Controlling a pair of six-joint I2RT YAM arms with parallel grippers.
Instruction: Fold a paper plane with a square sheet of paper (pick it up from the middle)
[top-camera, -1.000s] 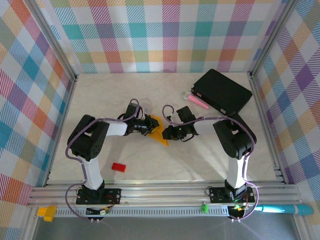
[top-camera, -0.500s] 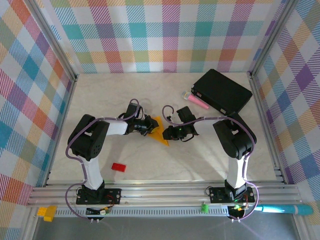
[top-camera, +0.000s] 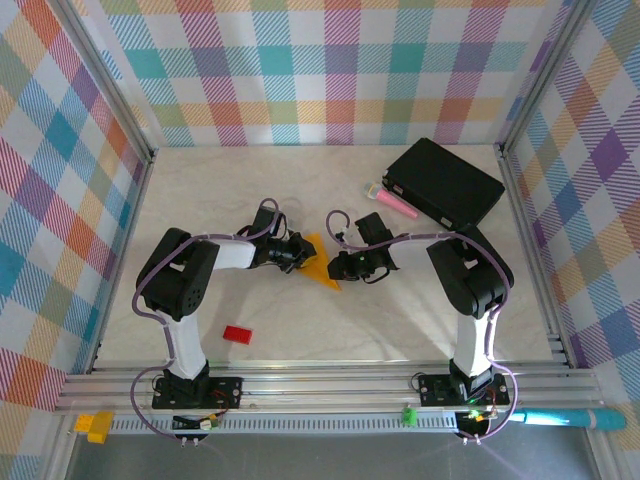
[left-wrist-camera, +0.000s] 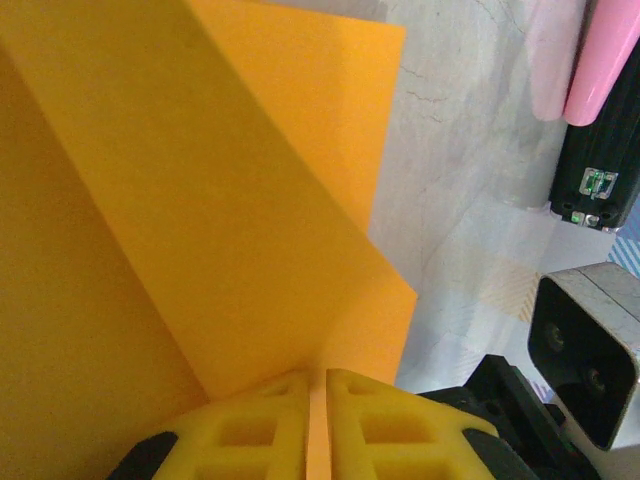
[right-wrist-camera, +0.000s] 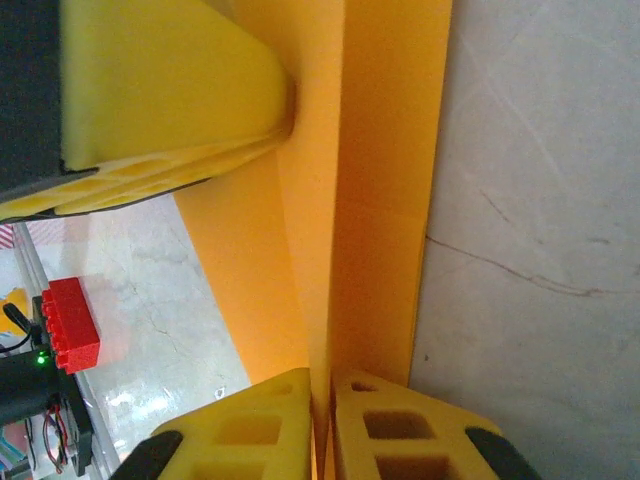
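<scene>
The orange-yellow sheet of paper (top-camera: 320, 262) is folded into a pointed, layered wedge and is held between both arms at the table's middle. My left gripper (top-camera: 300, 254) is shut on one fold of it. In the left wrist view the paper (left-wrist-camera: 200, 200) runs straight into the slit between the left gripper's (left-wrist-camera: 318, 380) yellow pads. My right gripper (top-camera: 339, 267) is shut on the opposite side. In the right wrist view a crease of the paper (right-wrist-camera: 375, 200) is pinched by the right gripper (right-wrist-camera: 322, 380), and a left finger (right-wrist-camera: 170, 100) presses the sheet further up.
A black box (top-camera: 445, 183) lies at the back right with a pink stick (top-camera: 397, 204) beside it. A small red block (top-camera: 237, 334) sits near the front left. Checked walls enclose the table on three sides.
The right gripper's jaws have closed onto the paper's edge. The paper's tip has shifted slightly. The left arm has barely moved.
</scene>
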